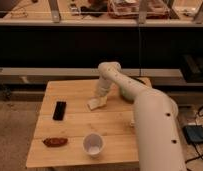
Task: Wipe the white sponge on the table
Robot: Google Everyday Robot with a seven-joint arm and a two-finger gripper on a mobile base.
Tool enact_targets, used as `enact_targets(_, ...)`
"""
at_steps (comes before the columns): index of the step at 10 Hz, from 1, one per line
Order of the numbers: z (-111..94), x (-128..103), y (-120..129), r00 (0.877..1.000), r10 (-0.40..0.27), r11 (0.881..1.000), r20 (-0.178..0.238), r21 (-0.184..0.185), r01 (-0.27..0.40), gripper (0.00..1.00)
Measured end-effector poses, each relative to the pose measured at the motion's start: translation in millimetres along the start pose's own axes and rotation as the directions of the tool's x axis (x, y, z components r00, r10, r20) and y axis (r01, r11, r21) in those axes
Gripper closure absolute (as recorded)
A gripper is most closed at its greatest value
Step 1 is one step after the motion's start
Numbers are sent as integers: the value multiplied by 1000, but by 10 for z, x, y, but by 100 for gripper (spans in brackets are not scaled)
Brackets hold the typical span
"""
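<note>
The gripper [98, 99] presses the flat off-white sponge [95, 104] onto the light bamboo-plank table [75, 125]. Contact enables wiping. Finger state: cannot tell.

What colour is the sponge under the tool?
Off-white, in the camera view: the white sponge lies under the tool on the table.

Single view: high behind arm, facing table [70, 125]; jaws [98, 101] mid-table.
</note>
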Motion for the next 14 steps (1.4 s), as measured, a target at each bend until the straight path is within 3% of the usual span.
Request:
enact_targets(2, -109, 145, 273, 999, 36, 999, -1, 13, -36, 59)
enact_targets(4, -225, 66, 433, 1000, 19, 999, -9, 33, -19, 59)
enact_targets(7, -312, -192, 819, 999, -28, 999, -35, 32, 30, 59)
enact_targets(9, -151, -521, 1023, 997, -72, 997, -20, 7, 72, 59)
enact_targets(10, -88, -669, 1021, 995, -96, 995, -10, 4, 96, 59)
enact_targets(11, -9, -894, 932, 990, -139, 990, 2, 7, 139, 59)
enact_targets(14, 139, -1278, 628, 973, -229, 973, 21, 14, 228, 59)
